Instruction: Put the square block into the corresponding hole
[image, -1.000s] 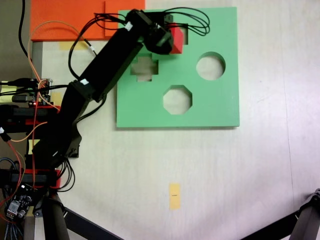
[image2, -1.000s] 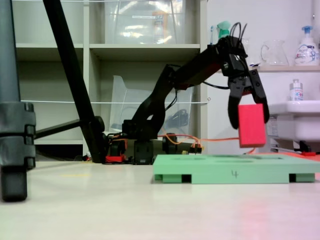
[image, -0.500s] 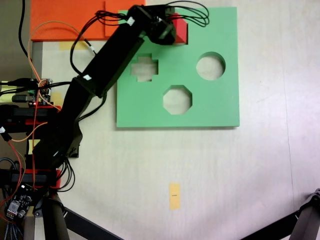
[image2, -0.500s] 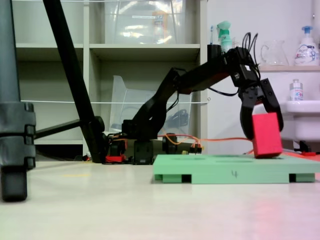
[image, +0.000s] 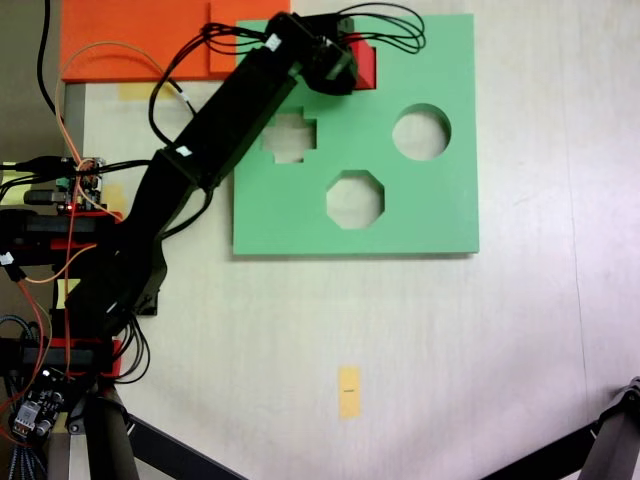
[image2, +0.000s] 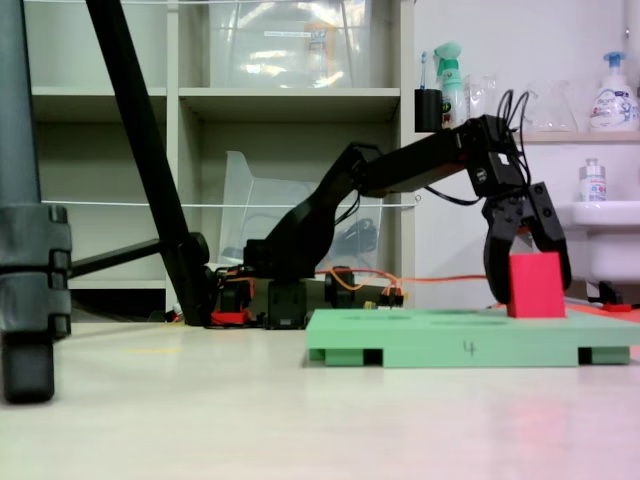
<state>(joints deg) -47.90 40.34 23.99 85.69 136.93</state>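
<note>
Gripper (image2: 527, 292): jaws clamped on the red foam cube (image2: 535, 285)
Cube: partly sunk in the green board's (image: 420, 210) square cutout (image: 362, 68), likely held to steady its seating

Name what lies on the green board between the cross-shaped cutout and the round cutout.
In a fixed view, nothing: bare green board separates the cross-shaped cutout from the round cutout.
</note>
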